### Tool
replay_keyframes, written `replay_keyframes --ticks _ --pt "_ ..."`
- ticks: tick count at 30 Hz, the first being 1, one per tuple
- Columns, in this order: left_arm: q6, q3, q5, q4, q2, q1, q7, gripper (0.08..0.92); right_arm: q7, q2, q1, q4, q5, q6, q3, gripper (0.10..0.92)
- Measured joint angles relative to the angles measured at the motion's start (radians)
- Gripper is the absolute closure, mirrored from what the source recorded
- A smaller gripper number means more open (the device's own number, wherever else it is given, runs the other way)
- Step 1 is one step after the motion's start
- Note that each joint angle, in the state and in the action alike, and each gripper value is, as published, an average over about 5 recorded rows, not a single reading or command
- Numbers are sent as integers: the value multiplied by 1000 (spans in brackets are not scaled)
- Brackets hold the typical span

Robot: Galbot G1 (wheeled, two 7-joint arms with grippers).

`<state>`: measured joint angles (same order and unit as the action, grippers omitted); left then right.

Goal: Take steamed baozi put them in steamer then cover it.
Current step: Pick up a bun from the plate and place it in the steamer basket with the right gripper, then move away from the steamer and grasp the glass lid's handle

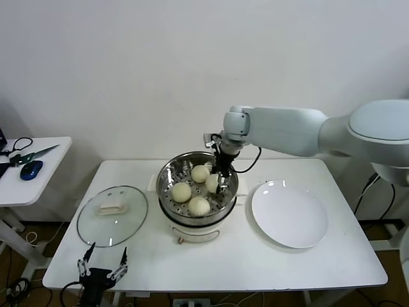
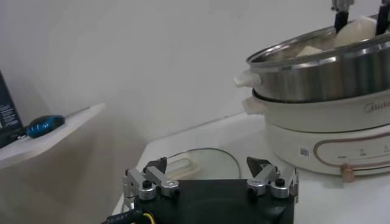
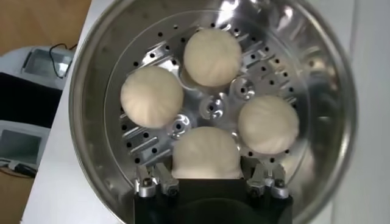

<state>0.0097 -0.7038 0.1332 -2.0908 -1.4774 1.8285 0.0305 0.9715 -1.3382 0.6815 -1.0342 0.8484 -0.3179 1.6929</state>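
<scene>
As the head view shows it, all four steamed baozi [image 1: 190,190] lie inside the steamer [image 1: 197,192], which stands mid-counter [image 1: 255,262] on its white base, while the white plate [image 1: 289,213] just beside it on the robot's right is bare. The right gripper [image 1: 220,181] reaches down into the pot at the bun on the plate side; from here I cannot tell whether that bun is released. The cover [image 1: 112,215] lies flat on the counter on the robot's left, well apart from the pot, so covering is not yet done. The left gripper [image 1: 102,270] hangs at the near counter edge beside the cover, jaws apart and holding nothing. In the left wrist view, the left gripper [image 2: 210,182] shows its jaws spread wide, the cover [image 2: 204,163] lies just beyond it and the steamer [image 2: 323,91] stands uncovered, with buns visible above its rim. In the right wrist view, the count is confirmed: four baozi [image 3: 152,96] on the perforated floor of one steamer [image 3: 91,122], the nearest sitting between the jaws of the right gripper [image 3: 207,182], which stand apart on either side of it; contact cannot be settled. Judged remaining: release and withdraw, then fit the single cover.
</scene>
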Motion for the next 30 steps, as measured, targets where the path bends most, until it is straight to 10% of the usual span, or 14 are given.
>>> replay_keyframes --ticks 30 --pt "15 -11 4 -2 5 -20 3 177 -16 91 15 -27 -9 46 -96 203"
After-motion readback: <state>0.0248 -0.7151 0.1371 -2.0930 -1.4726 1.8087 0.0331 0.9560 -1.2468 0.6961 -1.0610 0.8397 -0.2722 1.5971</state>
